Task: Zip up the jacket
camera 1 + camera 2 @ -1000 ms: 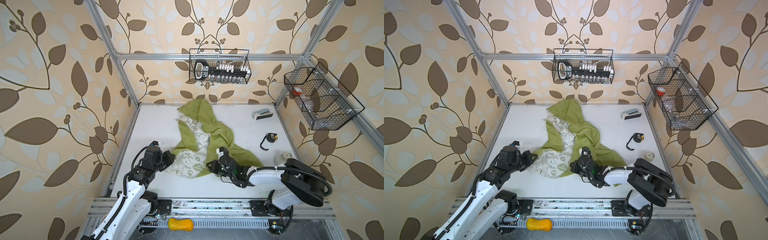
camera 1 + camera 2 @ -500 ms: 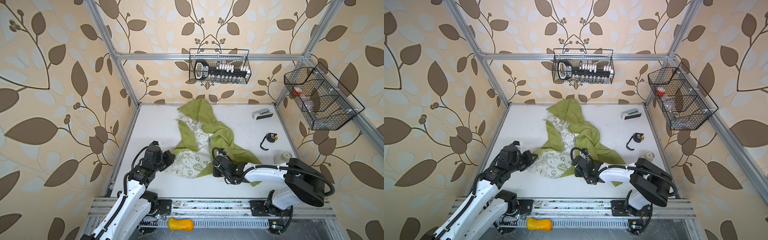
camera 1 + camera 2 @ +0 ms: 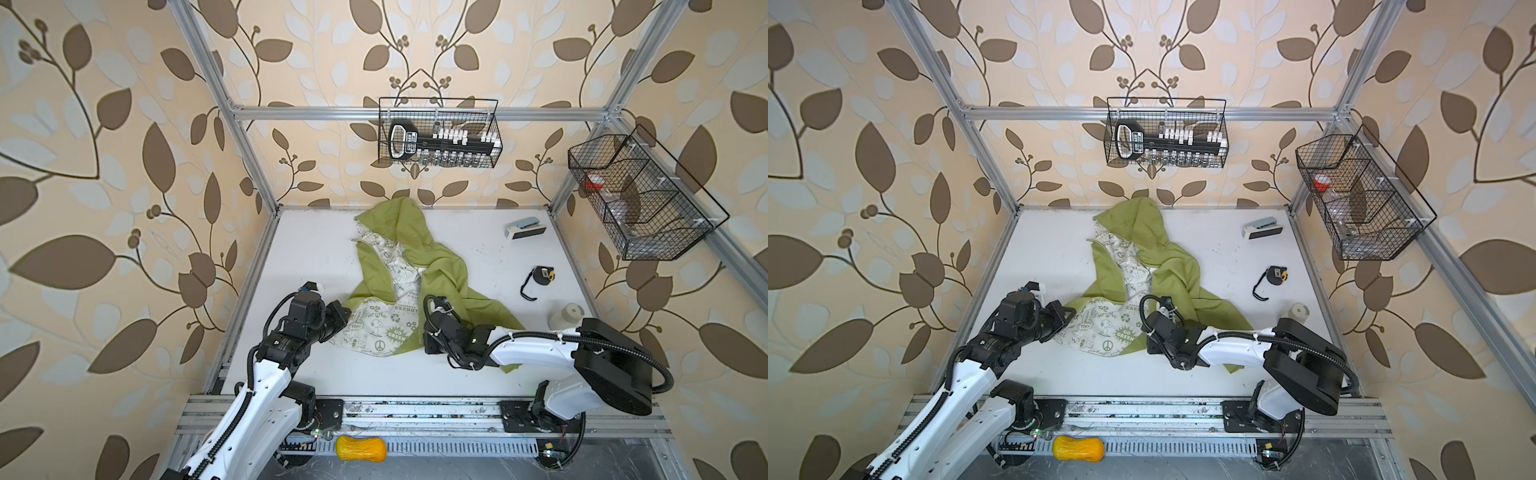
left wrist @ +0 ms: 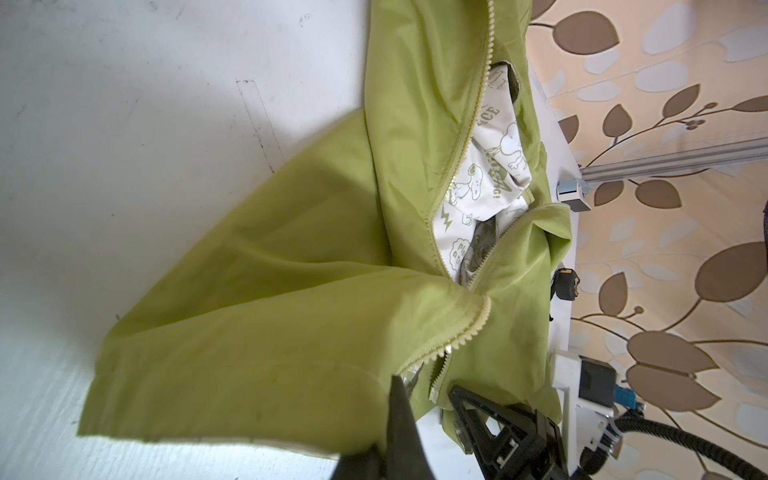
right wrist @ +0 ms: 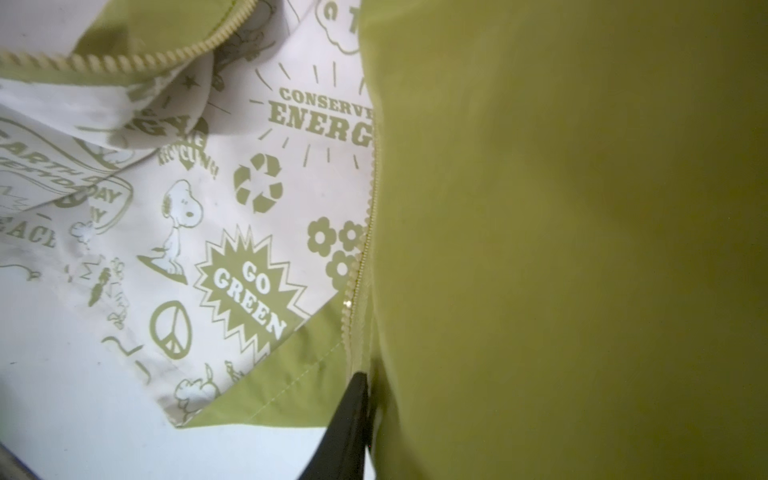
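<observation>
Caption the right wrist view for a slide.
Unzipped jacket: printed white lining beside open zipper teeth, black fingertip at the hem.

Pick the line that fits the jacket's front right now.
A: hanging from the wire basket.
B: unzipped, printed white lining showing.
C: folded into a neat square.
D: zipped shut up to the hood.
B: the jacket lies spread on the table, its zipper teeth apart and the white lining with green prints bare between the two sides.

In a top view, the jacket lies mid-frame on the table. The left gripper is at its lower left, the right gripper at its lower right, and a tape measure further right.
</observation>
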{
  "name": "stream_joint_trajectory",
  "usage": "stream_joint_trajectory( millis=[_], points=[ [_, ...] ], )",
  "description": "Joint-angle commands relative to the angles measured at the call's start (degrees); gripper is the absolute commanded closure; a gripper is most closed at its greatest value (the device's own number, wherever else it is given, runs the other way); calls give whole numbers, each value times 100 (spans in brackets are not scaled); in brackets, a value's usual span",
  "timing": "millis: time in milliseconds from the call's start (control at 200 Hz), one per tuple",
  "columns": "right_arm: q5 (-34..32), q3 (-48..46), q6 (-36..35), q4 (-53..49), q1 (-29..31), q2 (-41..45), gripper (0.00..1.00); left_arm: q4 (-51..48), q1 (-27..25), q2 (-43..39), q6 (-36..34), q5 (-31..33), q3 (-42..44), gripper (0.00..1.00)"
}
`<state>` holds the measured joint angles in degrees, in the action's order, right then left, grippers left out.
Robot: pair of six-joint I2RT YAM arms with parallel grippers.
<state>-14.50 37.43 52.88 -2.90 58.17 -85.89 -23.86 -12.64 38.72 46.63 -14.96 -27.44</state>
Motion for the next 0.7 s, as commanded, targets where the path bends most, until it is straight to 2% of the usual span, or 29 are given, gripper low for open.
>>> stream_joint_trajectory(
  millis=[0,295,695],
  points=[
    [74,-11,79,221,36,89,76,144,58,-66,-12,-91,-15,100],
    [485,-169,176,795,-136,-70,76,123,60,-83,-13,-96,5,100],
    [840,-202,446,1429,-217,-623,71,106,60,-74,-31,-88,-1,100]
  ],
)
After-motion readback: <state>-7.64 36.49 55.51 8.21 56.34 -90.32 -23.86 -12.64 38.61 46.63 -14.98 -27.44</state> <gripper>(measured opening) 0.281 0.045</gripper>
